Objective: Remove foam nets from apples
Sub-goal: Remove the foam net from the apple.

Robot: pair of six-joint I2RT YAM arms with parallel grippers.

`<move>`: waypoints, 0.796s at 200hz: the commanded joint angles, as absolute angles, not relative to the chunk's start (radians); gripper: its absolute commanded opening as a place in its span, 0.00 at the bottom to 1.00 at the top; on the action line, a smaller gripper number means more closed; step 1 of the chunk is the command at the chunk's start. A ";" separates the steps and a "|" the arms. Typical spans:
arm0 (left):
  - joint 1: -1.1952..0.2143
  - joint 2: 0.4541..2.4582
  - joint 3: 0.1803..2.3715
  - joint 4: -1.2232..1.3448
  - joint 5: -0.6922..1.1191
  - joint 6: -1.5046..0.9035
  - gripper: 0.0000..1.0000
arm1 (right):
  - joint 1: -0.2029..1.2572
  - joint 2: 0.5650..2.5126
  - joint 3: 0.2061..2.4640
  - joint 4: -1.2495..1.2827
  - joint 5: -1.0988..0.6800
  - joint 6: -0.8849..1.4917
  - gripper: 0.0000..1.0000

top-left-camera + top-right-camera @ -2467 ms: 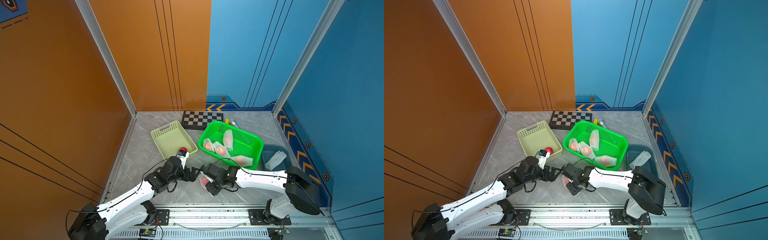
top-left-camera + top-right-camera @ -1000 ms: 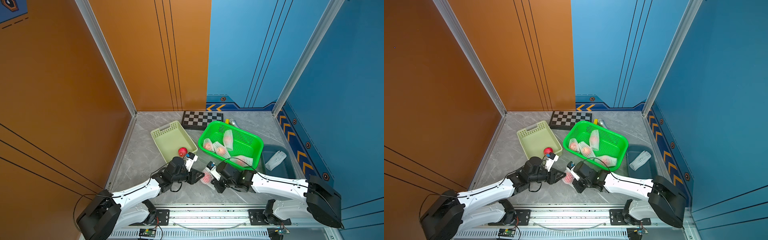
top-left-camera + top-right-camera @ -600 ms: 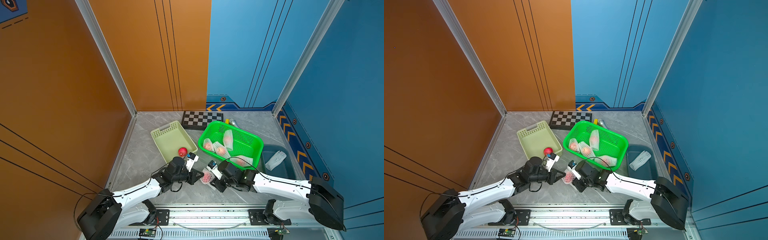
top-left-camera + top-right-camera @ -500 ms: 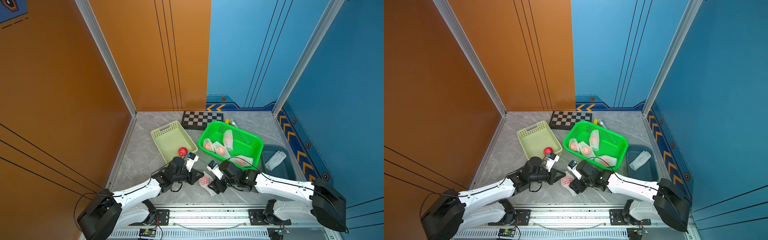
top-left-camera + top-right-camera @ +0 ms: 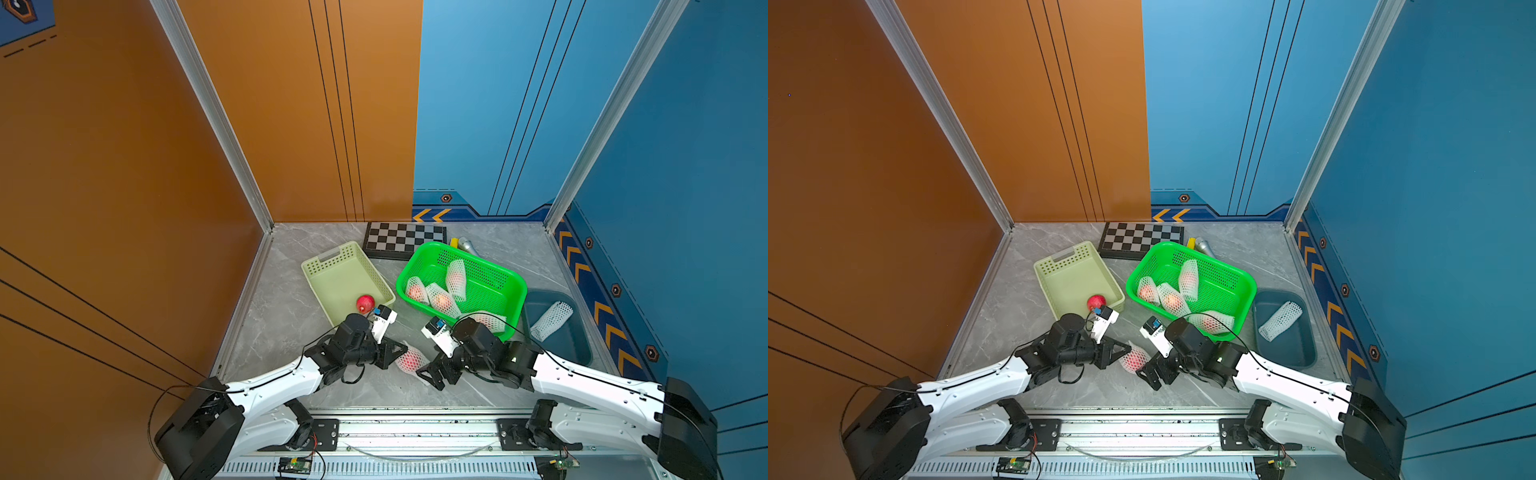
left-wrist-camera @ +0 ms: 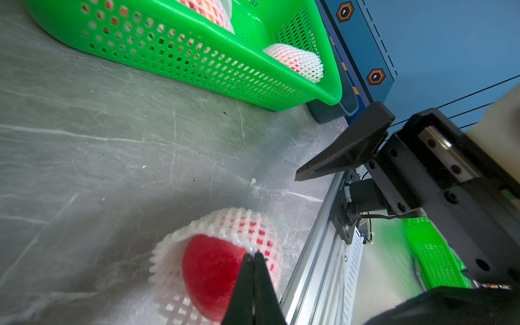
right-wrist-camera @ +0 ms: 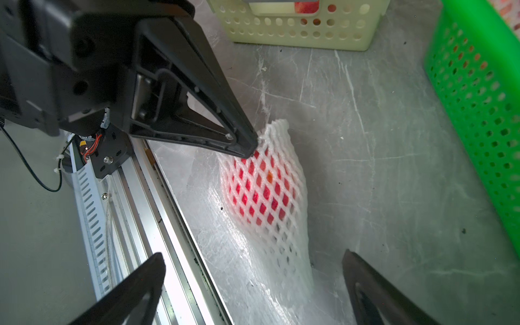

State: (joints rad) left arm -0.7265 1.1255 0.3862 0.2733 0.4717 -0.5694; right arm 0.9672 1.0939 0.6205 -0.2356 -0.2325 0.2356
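Observation:
One apple (image 6: 209, 270) in a white foam net (image 5: 411, 360) lies on the grey table between my two arms, also seen in a top view (image 5: 1133, 358). My left gripper (image 6: 253, 255) is shut on the net's open rim, beside the bare red skin of the apple. From the right wrist view the same left gripper (image 7: 250, 147) pinches the top edge of the net (image 7: 267, 191). My right gripper (image 7: 253, 254) stands open, its fingers wide on either side of the net's loose empty end and touching nothing.
A green basket (image 5: 513, 286) behind my right arm holds several netted apples. A pale basket (image 5: 332, 266) holds one bare red apple (image 5: 365, 303). A dark tub (image 5: 582, 353) at the right holds an empty net (image 5: 552, 319). A checkerboard (image 5: 405, 245) lies at the back.
My right gripper has opened, let go of the net and backed off slightly. My left gripper has closed on the net's rim. The netted apple now rests on the table.

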 commanded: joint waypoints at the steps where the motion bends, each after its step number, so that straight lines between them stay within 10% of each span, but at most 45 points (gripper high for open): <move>1: -0.719 1.131 0.375 0.279 0.451 -0.553 0.00 | 0.975 1.157 0.660 -0.268 -0.199 0.229 1.00; 99: -0.710 1.133 0.376 0.278 0.461 -0.555 0.00 | 1.056 1.442 0.696 -0.018 -0.070 0.212 1.00; 159: -0.700 1.130 0.375 0.278 0.465 -0.557 0.00 | 1.063 1.488 0.672 -0.012 -0.056 0.213 0.75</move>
State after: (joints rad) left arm -0.7136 1.1267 0.3862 0.2733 0.4717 -0.5694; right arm 1.0580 1.4883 0.6735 -0.0322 -0.0834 0.2176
